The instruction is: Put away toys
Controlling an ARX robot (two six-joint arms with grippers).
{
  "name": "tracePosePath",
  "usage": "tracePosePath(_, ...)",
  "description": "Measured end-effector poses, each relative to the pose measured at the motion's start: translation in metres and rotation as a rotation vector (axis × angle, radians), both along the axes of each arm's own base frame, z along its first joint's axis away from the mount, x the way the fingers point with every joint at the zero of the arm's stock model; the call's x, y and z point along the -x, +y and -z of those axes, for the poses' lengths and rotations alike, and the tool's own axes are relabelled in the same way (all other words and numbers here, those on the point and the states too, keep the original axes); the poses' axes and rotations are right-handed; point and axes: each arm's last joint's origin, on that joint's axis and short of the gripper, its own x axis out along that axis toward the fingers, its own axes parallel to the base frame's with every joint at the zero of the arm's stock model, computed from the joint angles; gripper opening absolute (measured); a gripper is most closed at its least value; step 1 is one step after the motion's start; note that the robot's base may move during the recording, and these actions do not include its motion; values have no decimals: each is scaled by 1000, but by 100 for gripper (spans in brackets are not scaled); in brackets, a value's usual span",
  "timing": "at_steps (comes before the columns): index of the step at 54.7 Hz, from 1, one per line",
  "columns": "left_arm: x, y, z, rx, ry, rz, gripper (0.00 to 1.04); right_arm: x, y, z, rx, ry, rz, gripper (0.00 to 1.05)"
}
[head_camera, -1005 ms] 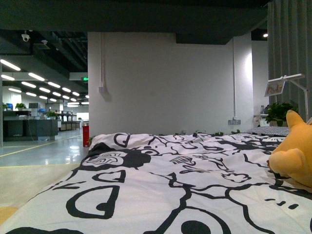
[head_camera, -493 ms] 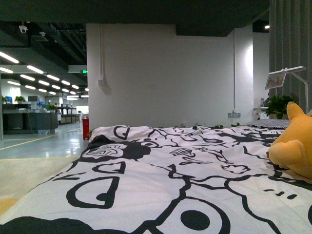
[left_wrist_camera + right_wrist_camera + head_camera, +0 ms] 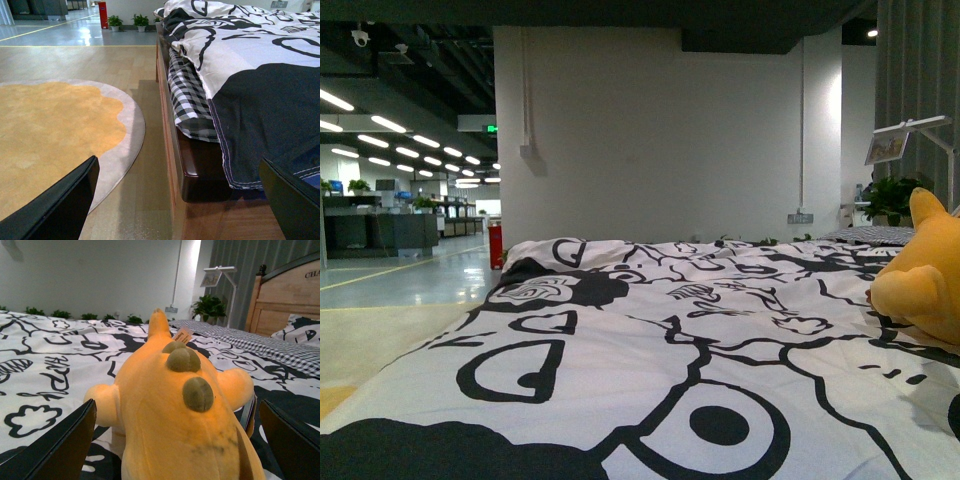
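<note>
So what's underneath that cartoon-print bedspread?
At the bed's edge, a black-and-white checked layer pokes out beneath the bedspread, with the dark wooden bed frame below it. Further in, everything is covered.

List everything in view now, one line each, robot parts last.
plush toy: one, orange-yellow, on the duvet, right of front view.
duvet: one, white with black cartoon print, covering the bed.
checked sheet: one, black-and-white, under the duvet at the bedside.
bed frame: one, dark brown, beside the rug.
headboard: one, light wood, beyond the plush toy.
rug: one, orange with pale border, on the floor.
potted plants: several, green, beyond the bed.
left gripper: one, black, open, beside the bed frame.
right gripper: one, black, open, fingers either side of the plush toy.
</note>
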Motion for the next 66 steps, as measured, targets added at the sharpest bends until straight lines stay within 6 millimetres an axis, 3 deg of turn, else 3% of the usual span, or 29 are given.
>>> tracePosePath(21, 0, 0, 0, 0, 0, 0, 98, -44, 4, 1, 97, 29, 55, 98)
tracePosePath(44, 0, 0, 0, 0, 0, 0, 98, -58, -19, 18, 149, 160, 155, 98)
tracePosePath(66, 0, 0, 0, 0, 0, 0, 98, -57, -17, 14, 121, 209, 74, 42)
